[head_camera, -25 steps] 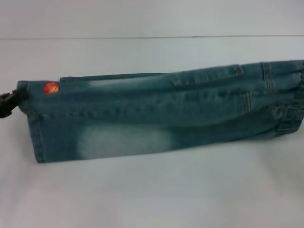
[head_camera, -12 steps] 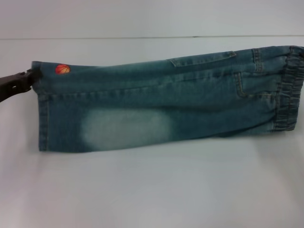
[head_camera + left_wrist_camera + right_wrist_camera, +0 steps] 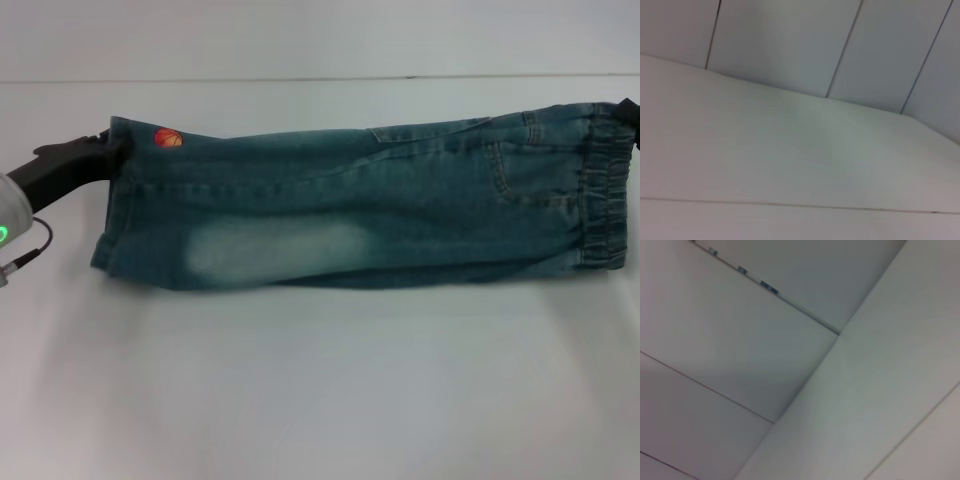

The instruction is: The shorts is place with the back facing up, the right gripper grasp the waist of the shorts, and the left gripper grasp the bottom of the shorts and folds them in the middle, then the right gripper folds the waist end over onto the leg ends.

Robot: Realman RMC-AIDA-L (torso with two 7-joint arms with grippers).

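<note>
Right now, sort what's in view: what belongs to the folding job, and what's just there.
Job:
- shorts, folded lengthwise
- waist
- leg ends
- left gripper, at the leg-end corner
- right gripper, at the waist

Just there:
- white table

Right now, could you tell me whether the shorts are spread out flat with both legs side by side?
No, the shorts are folded lengthwise into one narrow strip, held by the left gripper at the hem.
</note>
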